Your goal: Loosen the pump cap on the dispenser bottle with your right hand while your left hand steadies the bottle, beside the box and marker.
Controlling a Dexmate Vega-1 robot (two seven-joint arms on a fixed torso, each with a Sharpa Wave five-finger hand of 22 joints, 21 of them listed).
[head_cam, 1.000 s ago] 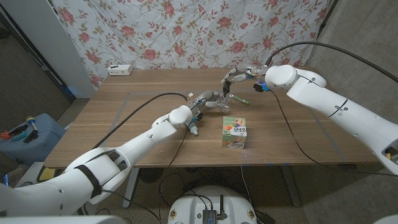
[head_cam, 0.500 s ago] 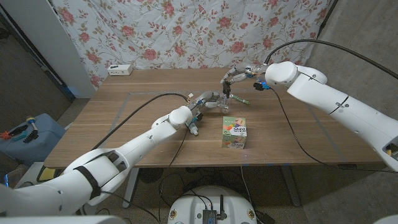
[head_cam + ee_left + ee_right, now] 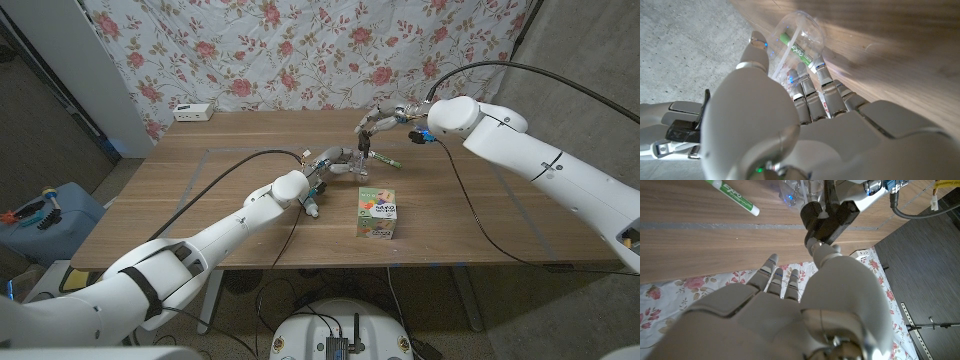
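Note:
The clear dispenser bottle (image 3: 352,166) stands at the table's middle, and my left hand (image 3: 333,163) wraps around its body from the left. In the left wrist view my fingers (image 3: 812,92) curl round the clear bottle (image 3: 799,31). The black pump cap (image 3: 365,147) tops the bottle. My right hand (image 3: 379,124) reaches down onto it from behind and is letting go of it. In the right wrist view the thumb tip (image 3: 821,254) touches the black pump cap (image 3: 824,221). The green marker (image 3: 386,160) lies just right of the bottle. The colourful box (image 3: 378,214) stands nearer the front edge.
A white power strip (image 3: 193,112) lies at the table's back left. Cables trail from both arms over the wooden table (image 3: 200,200). A floral cloth hangs behind. A blue container (image 3: 40,215) sits on the floor to the left.
My right forearm has shifted slightly back and to the right while the hand stays at the pump cap. The left hand and the bottle have not moved.

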